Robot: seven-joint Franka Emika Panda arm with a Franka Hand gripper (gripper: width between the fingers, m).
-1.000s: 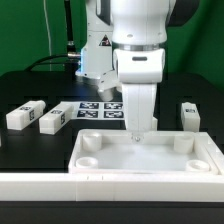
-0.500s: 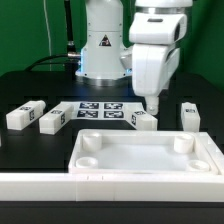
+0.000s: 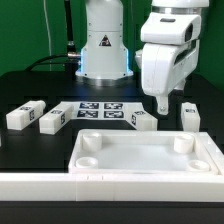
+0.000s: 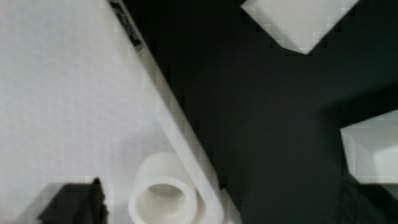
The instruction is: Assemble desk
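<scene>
Item: gripper (image 3: pixel 163 107), jaws fully spread, empty, hovering beyond far rim of desk panel (image 3: pixel 140 156); we should centre over 1 leg (image 3: pixel 146 120) before descending squarely.

You have: desk panel (image 3: pixel 150 157), plain white; block legs (image 3: pixel 24 115), white with black-and-white square tags; marker board (image 3: pixel 100 111), white with black tags; table (image 3: pixel 30 85), black; backdrop (image 3: pixel 25 30), green.

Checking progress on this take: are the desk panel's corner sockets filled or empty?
Empty, those in view: the desk panel shows bare round sockets, and four legs lie loose on the black table beyond it.
</scene>
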